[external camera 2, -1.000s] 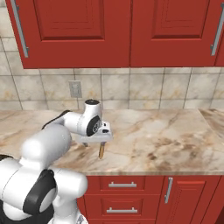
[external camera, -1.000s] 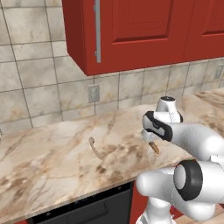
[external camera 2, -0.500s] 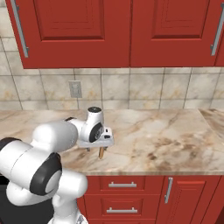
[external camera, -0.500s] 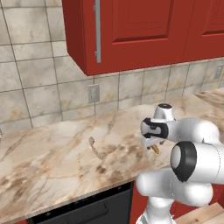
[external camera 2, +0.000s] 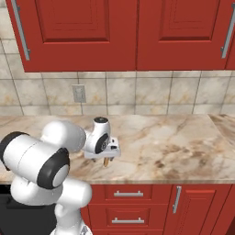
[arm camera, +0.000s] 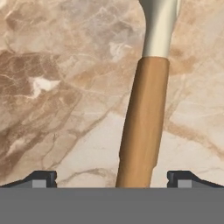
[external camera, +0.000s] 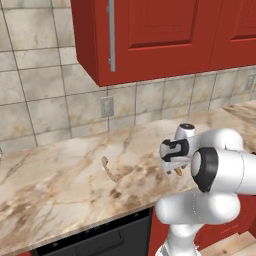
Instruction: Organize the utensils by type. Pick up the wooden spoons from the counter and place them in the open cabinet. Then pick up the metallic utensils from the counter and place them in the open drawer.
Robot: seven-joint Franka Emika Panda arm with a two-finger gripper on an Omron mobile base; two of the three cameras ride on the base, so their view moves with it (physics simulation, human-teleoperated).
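Metal utensil with orange-brown wooden handle (arm camera: 142, 127) lies flat on the counter (arm camera: 52, 87), near its front edge. In the hand view the handle runs up between the two fingertips (arm camera: 41, 178), the pale neck leading off toward the bowl at the top edge. Fingertips stand wide apart, one on each side of the handle, neither touching it; nothing held.

Gripper (external camera 2: 106, 158) points straight down at the counter (external camera 2: 174, 147), low over the handle end (external camera 2: 107, 162), which pokes out beneath the hand. Likely reason for this pose: the jaws straddle the handle across its width so a close would pinch it from both sides. Handle sits right of centre in the gap.

Wooden spoon (external camera: 107, 169), tan all over, lies well apart from the gripper (external camera: 172, 167), further along the counter (external camera: 60, 185).

Judgement: pre-grasp on metal utensil with the wooden handle; no utensil stored yet as far as visible.
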